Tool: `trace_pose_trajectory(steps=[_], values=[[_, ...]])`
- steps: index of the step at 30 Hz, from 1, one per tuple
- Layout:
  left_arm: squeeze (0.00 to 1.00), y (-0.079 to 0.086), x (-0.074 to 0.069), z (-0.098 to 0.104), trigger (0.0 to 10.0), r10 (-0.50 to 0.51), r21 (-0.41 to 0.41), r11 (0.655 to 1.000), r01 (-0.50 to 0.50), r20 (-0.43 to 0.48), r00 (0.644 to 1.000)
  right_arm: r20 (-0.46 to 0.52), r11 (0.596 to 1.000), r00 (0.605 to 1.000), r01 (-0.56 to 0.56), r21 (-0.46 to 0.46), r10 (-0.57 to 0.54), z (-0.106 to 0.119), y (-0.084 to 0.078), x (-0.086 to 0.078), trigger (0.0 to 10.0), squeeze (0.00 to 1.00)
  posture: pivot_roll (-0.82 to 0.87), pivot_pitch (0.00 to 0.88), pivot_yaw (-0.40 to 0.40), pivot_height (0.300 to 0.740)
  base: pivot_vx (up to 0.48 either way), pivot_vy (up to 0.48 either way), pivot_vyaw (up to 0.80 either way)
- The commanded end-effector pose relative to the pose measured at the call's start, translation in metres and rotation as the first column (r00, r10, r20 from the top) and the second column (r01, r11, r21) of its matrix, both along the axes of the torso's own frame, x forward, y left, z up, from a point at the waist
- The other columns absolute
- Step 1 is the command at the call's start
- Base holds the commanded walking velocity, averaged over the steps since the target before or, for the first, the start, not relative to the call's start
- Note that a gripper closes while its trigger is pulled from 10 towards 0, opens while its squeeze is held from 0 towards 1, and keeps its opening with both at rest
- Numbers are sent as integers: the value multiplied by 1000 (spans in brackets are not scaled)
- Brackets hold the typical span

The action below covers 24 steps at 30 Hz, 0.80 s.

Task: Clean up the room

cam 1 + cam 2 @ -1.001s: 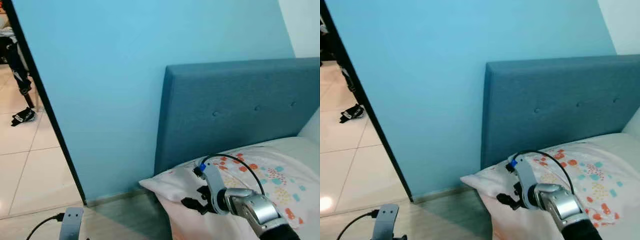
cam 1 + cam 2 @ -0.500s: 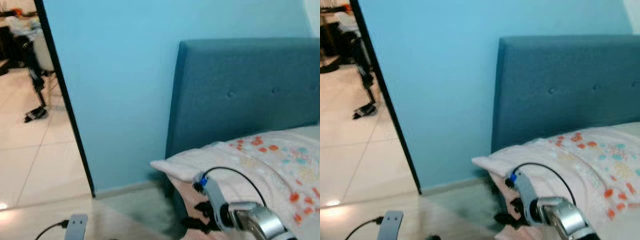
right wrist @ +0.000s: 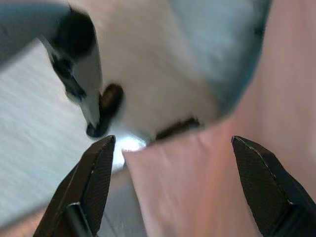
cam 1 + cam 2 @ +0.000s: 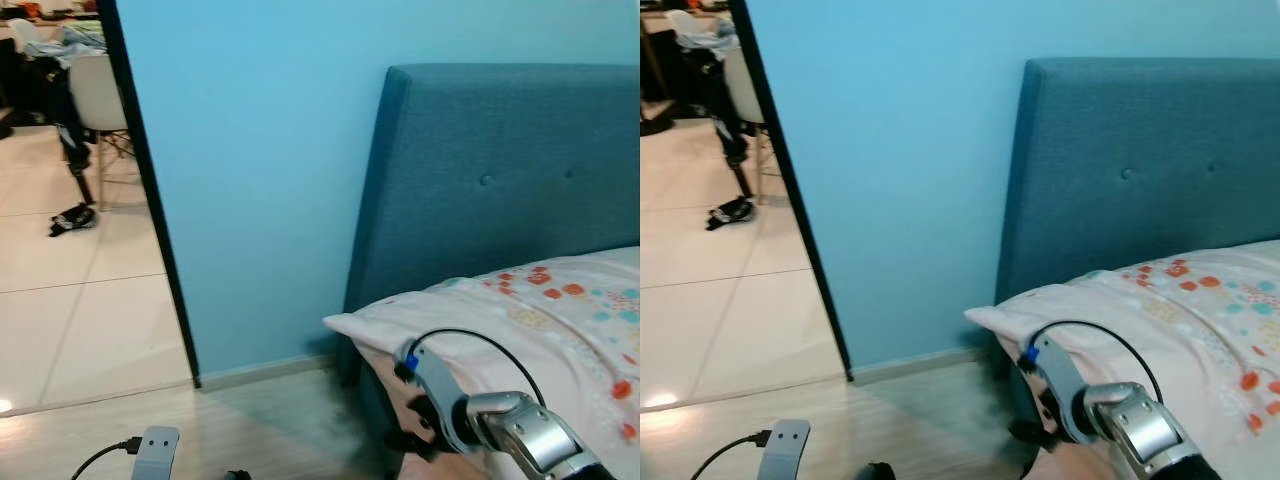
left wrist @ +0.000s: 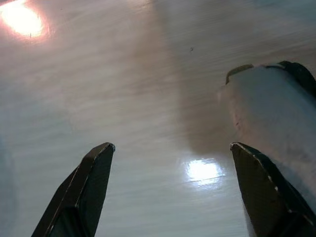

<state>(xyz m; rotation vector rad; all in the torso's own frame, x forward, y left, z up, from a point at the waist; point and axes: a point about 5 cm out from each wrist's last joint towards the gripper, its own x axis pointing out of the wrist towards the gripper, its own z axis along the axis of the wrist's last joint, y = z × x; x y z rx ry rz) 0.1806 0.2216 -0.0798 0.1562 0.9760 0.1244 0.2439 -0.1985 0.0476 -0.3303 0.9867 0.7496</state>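
Bed [image 4: 560, 300] is sitting against the blue wall [image 4: 260, 150], headboard [image 4: 500, 170] upright, its outer edge near the doorway. Pillow [image 4: 400, 320] with a dotted cover is overhanging the bed's corner, just above the wood floor [image 4: 270, 420].

Right gripper [image 3: 170, 187] is hanging at the bed's side edge near that corner, fingers spread wide, nothing between them; wrist view is showing pink sheet [image 3: 197, 187] directly in front, blurred. Right arm [image 4: 510, 435] is low, beside the mattress.

Left gripper [image 5: 173, 192] is pointing down at bare floor, fingers also wide apart, holding nothing; a pale rounded object with dark trim [image 5: 271, 108] is sitting just beside one finger.

Open floor is running from the bed's corner to the black door frame [image 4: 150, 190]. Beyond it, tiled floor [image 4: 70, 310] with a small dark item [image 4: 72, 218] and a chair [image 4: 95, 100] farther back.
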Motion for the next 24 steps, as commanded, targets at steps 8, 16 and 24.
trace_pose_trajectory(steps=[8,16,24], values=[[0,-6,-3,-3,10000,-30,-9,1000,30,-15,999,149,972,988,75,-221,-42,0,-24,28,10000,0,0,23,-47,575,0,0,0],[0,-4,-11,-5,10000,-27,-7,1000,26,-25,999,274,963,956,170,-211,-108,-8,-24,53,10000,0,13,63,-54,575,0,0,0],[0,5,-23,-8,10000,-21,9,1000,21,-35,999,160,947,985,110,-303,-64,-28,-28,45,10000,0,37,115,-67,575,0,0,0]])
